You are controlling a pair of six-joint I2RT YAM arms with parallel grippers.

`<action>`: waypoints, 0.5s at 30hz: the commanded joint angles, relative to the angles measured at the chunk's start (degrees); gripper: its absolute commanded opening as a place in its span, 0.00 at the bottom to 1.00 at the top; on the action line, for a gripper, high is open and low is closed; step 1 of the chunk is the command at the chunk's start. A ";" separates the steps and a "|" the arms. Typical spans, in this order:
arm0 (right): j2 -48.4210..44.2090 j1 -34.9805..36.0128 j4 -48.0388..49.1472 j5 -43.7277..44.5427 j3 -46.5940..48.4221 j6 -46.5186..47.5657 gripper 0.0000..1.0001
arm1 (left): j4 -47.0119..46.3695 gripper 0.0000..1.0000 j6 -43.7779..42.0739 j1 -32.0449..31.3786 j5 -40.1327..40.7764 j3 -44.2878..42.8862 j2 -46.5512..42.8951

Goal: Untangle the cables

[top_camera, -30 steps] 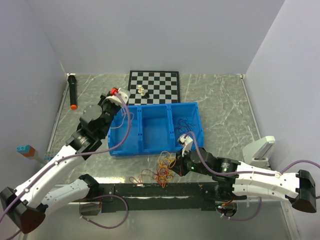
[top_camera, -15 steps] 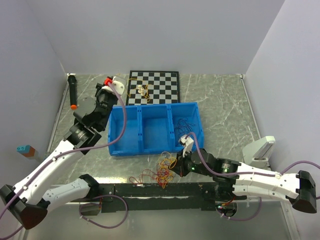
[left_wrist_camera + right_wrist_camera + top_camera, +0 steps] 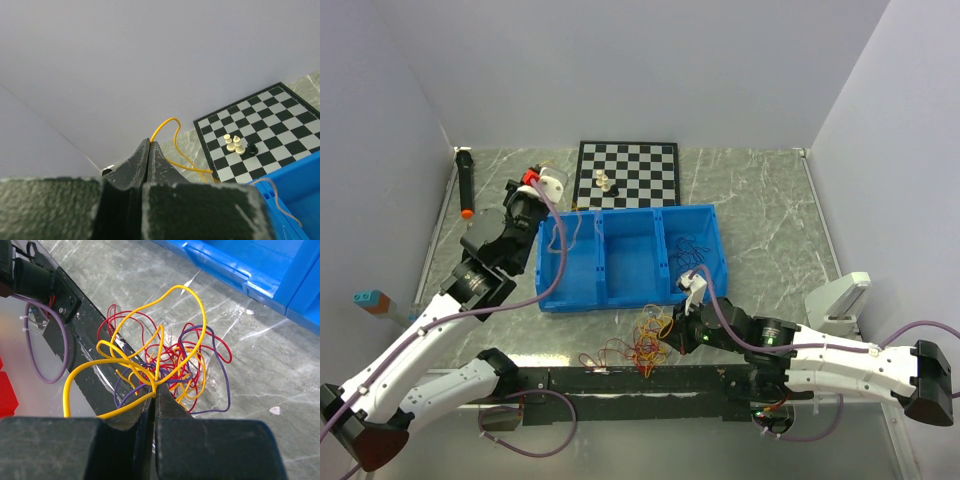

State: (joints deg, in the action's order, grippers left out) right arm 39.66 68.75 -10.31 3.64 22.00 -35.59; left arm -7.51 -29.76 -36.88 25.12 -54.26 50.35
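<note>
A tangle of yellow, red and purple cables [image 3: 638, 345] lies on the table by the front rail; it also shows in the right wrist view [image 3: 175, 360]. My right gripper [image 3: 670, 327] sits at the tangle's right edge, and its jaws [image 3: 155, 392] are shut on a yellow cable of the tangle. My left gripper [image 3: 537, 184] is raised behind the blue bin's left end. Its jaws [image 3: 149, 142] are shut on a single yellow cable [image 3: 172, 142], which loops up and trails down toward the bin [image 3: 300, 185].
A blue three-compartment bin [image 3: 620, 213] stands mid-table, with dark cables in its right compartment. A chessboard [image 3: 628, 172] with a few pieces [image 3: 603, 182] lies behind it. A black microphone [image 3: 465, 185] lies at the far left, and a white object [image 3: 838, 298] at the right.
My left gripper has moved up a little, behind the bin's left end, with the yellow cable in it. The right gripper has stayed on the tangle.
</note>
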 commanded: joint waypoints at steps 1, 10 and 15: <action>0.24 0.33 1.78 0.49 0.59 -0.35 0.00 | -2.16 0.01 0.23 0.06 -0.95 -1.64 -1.04; 1.12 0.33 1.52 -0.03 1.38 0.17 0.00 | -7.16 0.01 -0.30 0.23 0.01 -2.16 -2.19; 2.09 0.33 2.22 -0.48 1.82 0.26 0.00 | -9.54 0.01 -1.53 0.15 -2.09 -7.78 -0.25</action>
State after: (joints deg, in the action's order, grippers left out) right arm 41.34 68.75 -10.28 3.40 22.04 -35.53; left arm -11.11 -30.26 -36.88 24.69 -56.25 49.50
